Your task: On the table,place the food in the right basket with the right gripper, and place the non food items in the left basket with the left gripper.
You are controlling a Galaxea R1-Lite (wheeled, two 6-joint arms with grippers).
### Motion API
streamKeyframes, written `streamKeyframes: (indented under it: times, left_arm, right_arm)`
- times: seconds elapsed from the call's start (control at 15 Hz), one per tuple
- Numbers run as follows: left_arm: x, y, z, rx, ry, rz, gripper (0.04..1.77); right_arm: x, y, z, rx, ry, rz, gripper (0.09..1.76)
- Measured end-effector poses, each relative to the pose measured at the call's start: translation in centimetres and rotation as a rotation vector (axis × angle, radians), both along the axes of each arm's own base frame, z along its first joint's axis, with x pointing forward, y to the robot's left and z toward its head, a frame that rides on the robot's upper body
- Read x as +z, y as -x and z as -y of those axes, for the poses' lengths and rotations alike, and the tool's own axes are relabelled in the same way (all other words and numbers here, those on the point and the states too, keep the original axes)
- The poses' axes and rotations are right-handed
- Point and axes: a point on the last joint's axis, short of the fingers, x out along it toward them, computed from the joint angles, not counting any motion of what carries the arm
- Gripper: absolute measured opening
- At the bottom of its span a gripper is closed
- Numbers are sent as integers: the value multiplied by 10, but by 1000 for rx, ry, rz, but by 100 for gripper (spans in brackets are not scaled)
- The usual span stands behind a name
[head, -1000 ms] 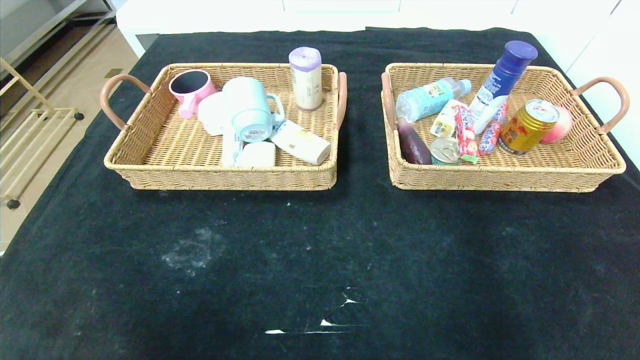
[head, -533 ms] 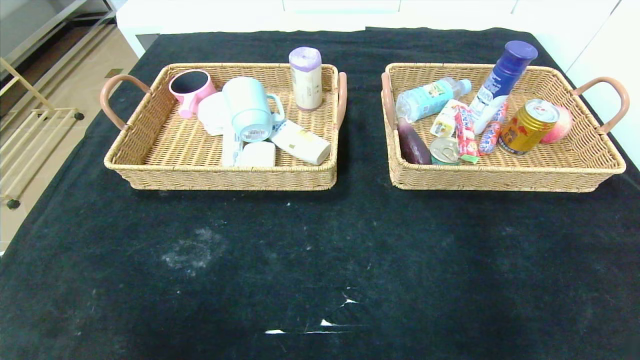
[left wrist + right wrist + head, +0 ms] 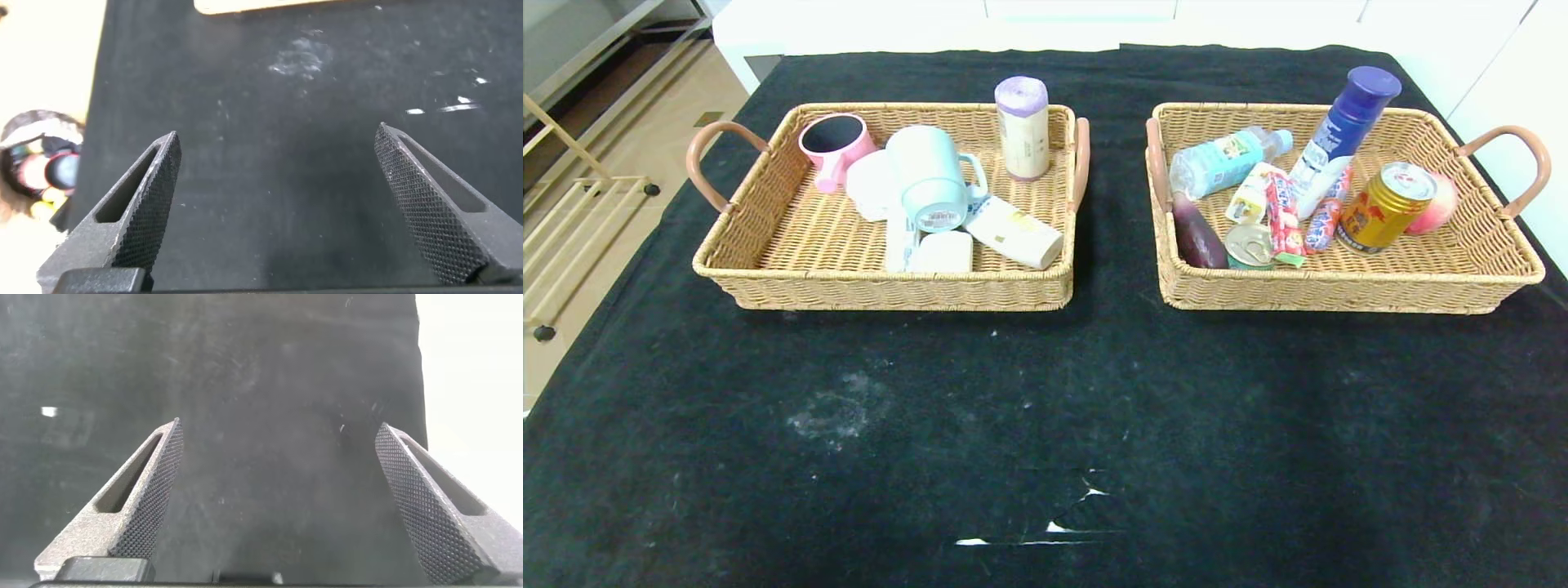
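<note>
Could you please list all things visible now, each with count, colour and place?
table: 1, black cloth, under everything
left basket: 1, tan, holds the non-food
teal mug: 1, left basket, on its side
pink mug: 1, left basket
soap block: 1, white, left basket
right basket: 1, tan, holds the food
water bottle: 1, clear, right basket
gold can: 1, right basket
left gripper: open over the cloth
right gripper: open over the cloth
</note>
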Motion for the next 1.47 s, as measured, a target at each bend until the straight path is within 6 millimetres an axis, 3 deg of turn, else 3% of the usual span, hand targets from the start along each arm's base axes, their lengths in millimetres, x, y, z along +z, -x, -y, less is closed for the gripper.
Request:
streamKeyframes:
  times: [0.4,0.6,0.87,1.07,1.47]
  left_arm:
    - [-28,-2,1,-43,14,-15,172]
    - [-35,-14,1,-42,21,-5,172]
    - [-51,-47,1,-39,18,124,172]
    - [-77,-69,1,-29,11,138,172]
    - [-115,-84,1,-13,-7,12,172]
  right_arm:
    - [-56,1,-1,112,-17,26,171]
    - [-67,-20,-1,114,-57,194,171]
    - [-96,-51,-1,124,-28,314,171]
    - [-122,-65,-1,120,16,299,171]
    - [-140,-67,1,39,55,173,171]
